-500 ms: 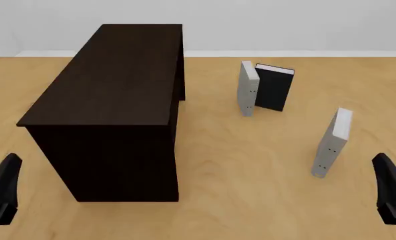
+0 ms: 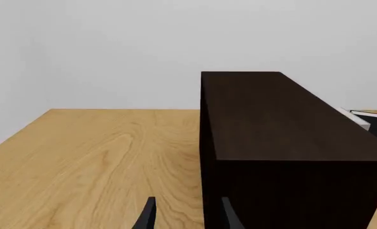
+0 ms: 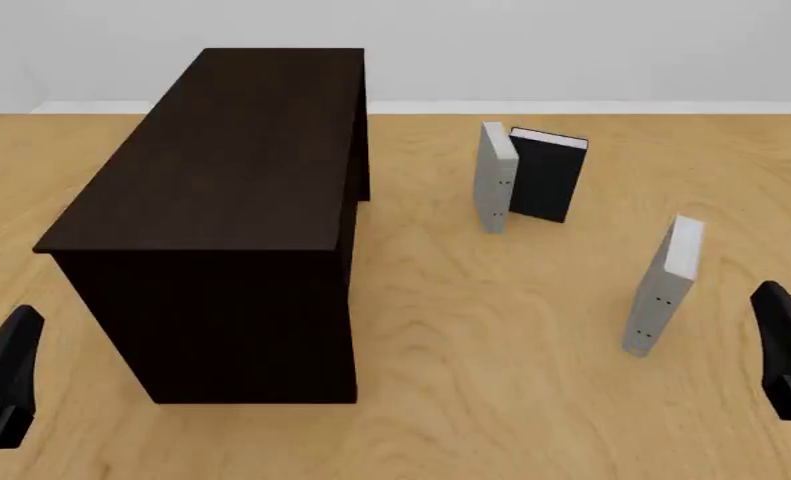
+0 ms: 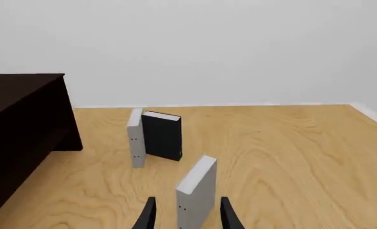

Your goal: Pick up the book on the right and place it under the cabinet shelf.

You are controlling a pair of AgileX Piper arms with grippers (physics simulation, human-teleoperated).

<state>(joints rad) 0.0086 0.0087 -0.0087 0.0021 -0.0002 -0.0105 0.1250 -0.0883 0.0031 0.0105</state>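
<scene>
Only my right hand [image 3: 789, 350] has shifted since half a second ago, rising a little at the near right edge of the front view; nothing else has moved. Largest on the table [image 3: 502, 330] is the cabinet shelf [image 3: 228, 200], long and dark, filling the left side. Far right of it stand a second grey book [image 3: 495, 178] and the black book [image 3: 549, 175], close together. My target, the book [image 3: 665, 285], stands upright on its own at the near right, just ahead of my right hand and well apart from the cabinet.

I judge it thin, stiff and light, easy to tip, so I would pinch it across the covers near the top edge.

My right wrist view puts the book [image 4: 197, 193] between my fingertips [image 4: 148, 214], which sit apart and hold nothing; the front view does not show that alignment. My left hand [image 2: 186, 217] is likewise spread and empty, beside the cabinet's near end.
</scene>
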